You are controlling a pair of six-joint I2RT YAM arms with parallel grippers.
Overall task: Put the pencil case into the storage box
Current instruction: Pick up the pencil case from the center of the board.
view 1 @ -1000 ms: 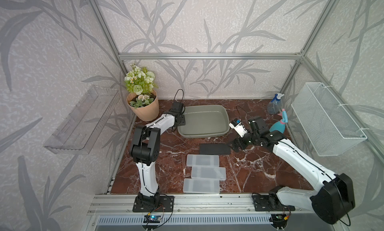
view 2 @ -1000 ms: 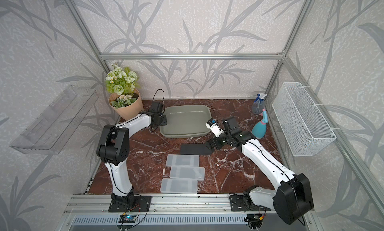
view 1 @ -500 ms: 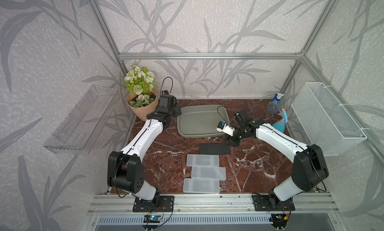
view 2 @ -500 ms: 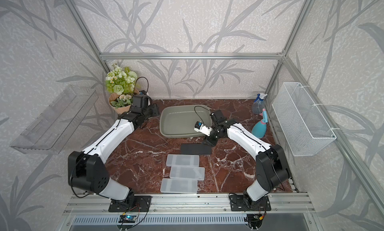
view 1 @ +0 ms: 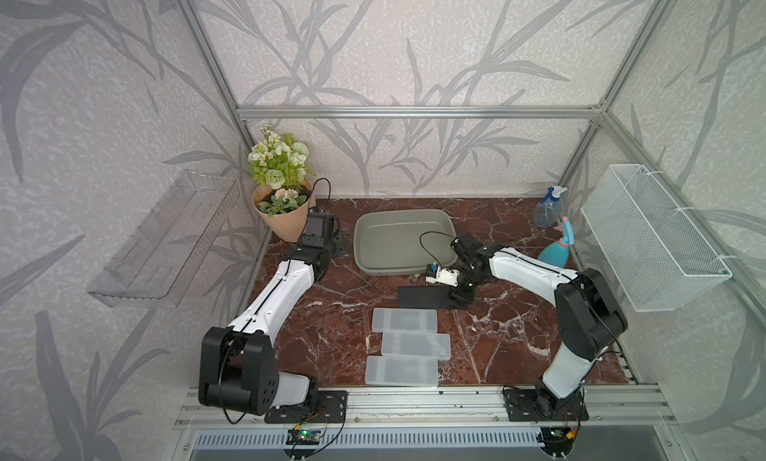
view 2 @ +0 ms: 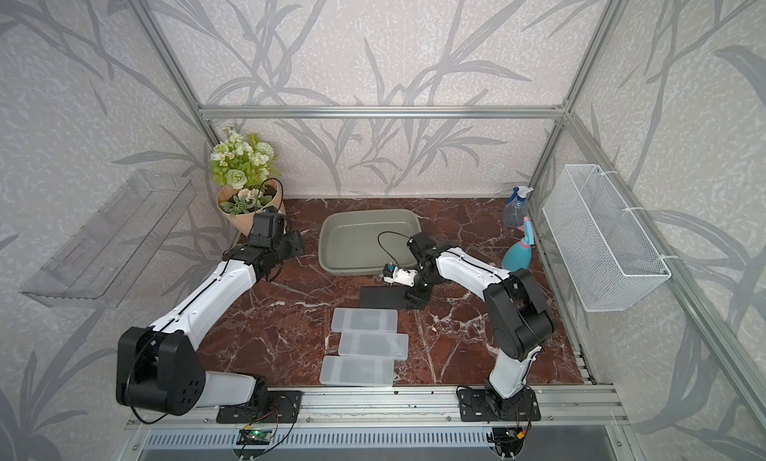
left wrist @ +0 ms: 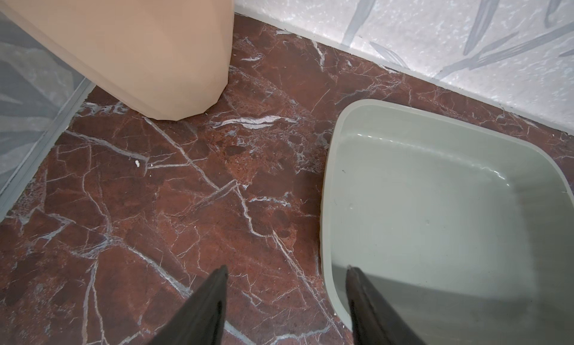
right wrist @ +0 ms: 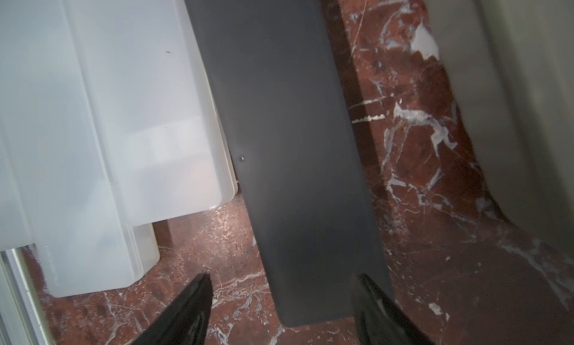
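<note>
Down went the right gripper (right wrist: pixel 282 279), from the front rim of the shallow grey-green plastic storage box (view 1: pixel 398 241) to the right end of the flat black rectangular pencil case (view 1: pixel 420 298), centre frame. Its jaws stood spread astride that end, not clamped. The left gripper (left wrist: pixel 285 267) had drifted back beside the box's left rim, jaws apart, empty. I judged us early: the case lay flat just in front of the empty box, with grasp, lift and drop all left. The red-brown, white-veined marble tabletop (view 1: pixel 331 313) carried three frosted white plastic boxes (view 1: pixel 415 345) lower centre and a peach flower pot (view 1: pixel 286 226) upper left. Leaf-patterned walls and an aluminium frame closed us in.
</note>
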